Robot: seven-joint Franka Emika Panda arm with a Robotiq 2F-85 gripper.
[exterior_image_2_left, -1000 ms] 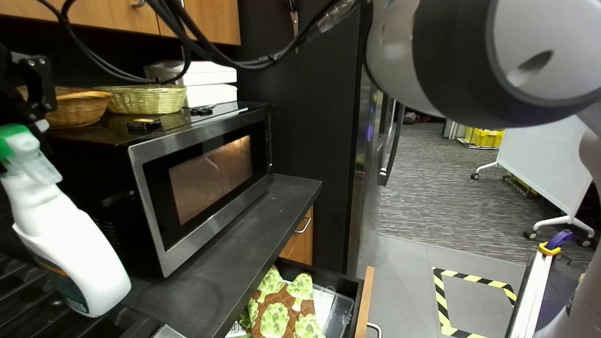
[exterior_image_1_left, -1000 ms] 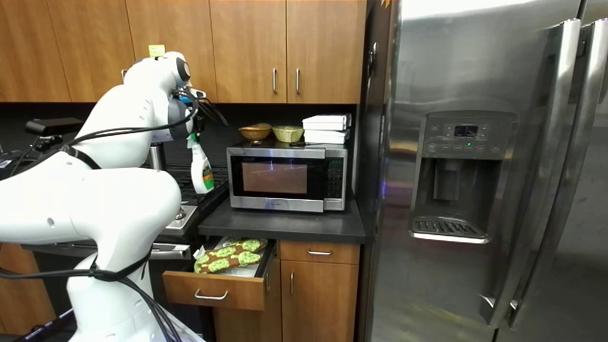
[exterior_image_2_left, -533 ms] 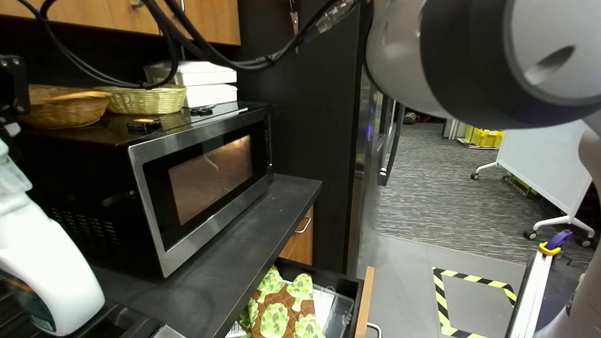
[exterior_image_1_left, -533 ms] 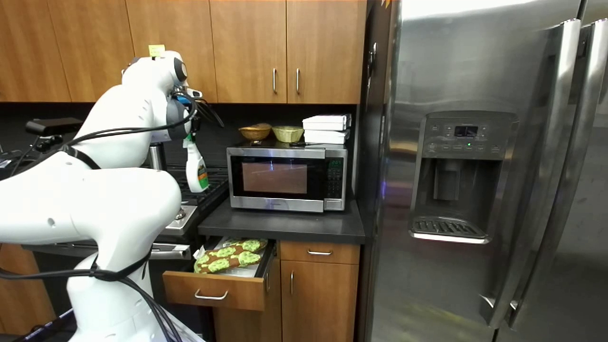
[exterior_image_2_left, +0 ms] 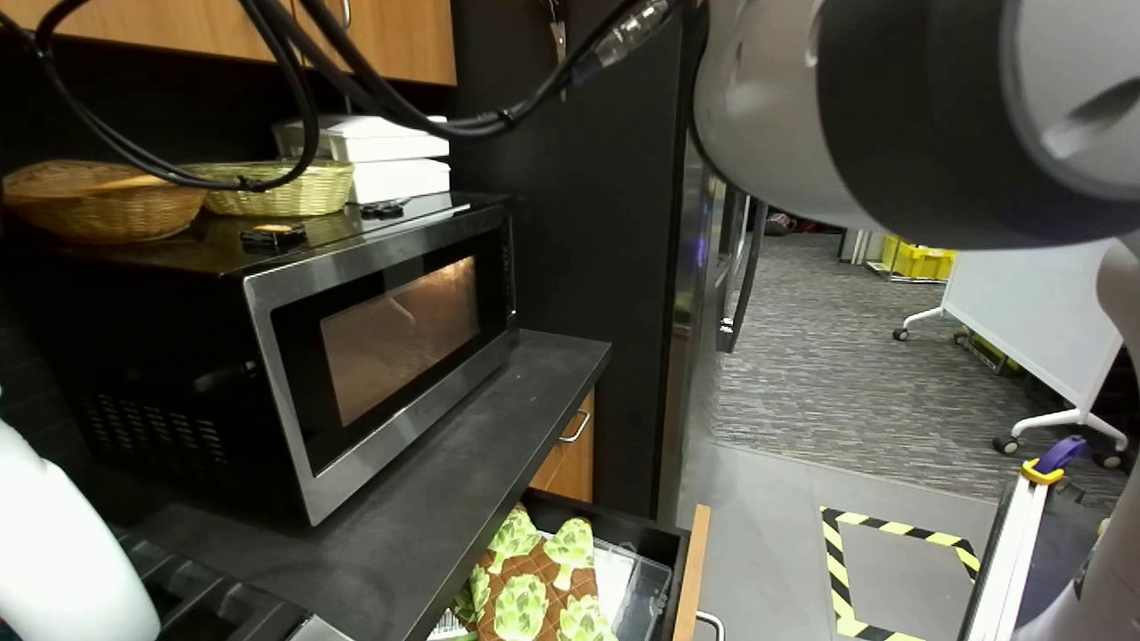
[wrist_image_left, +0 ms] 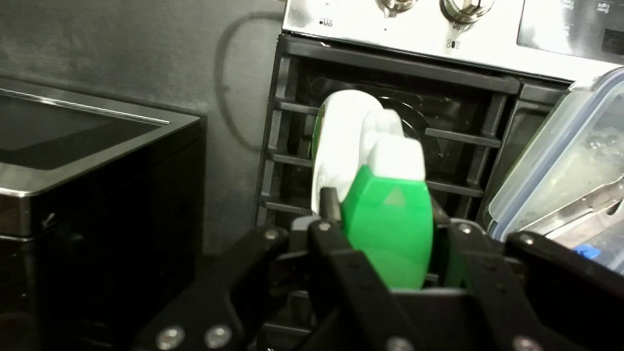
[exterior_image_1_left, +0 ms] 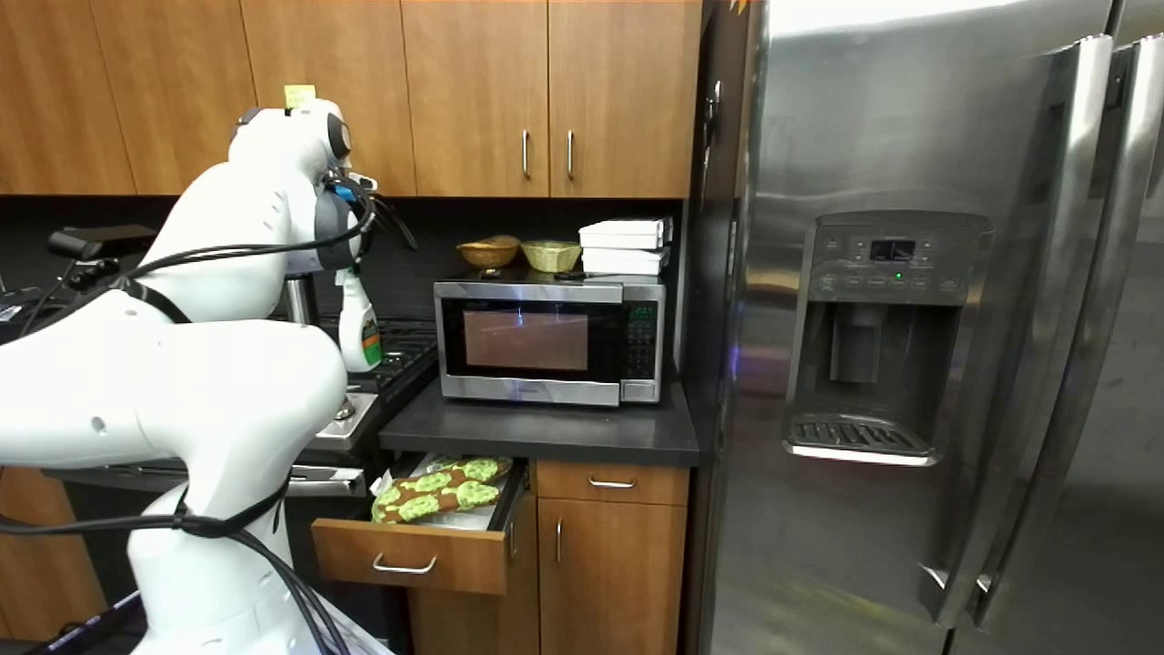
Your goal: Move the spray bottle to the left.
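Observation:
The spray bottle has a white body, a green and orange label and a green-and-white trigger head. It shows in both exterior views, cut off by the left edge in the second of these points, and in the wrist view. My gripper has its fingers on both sides of the green trigger head. The bottle hangs slightly tilted, base low over the black stove grate. Whether its base touches the grate I cannot tell. In an exterior view the gripper is mostly hidden behind the arm.
The microwave stands right of the stove, with baskets and white boxes on top. A clear plastic container lies beside the grate in the wrist view. An open drawer with oven mitts juts out below.
The arm and the held bottle have moved left, away from the microwave. The bottle has stayed at about the same height over the last half second.

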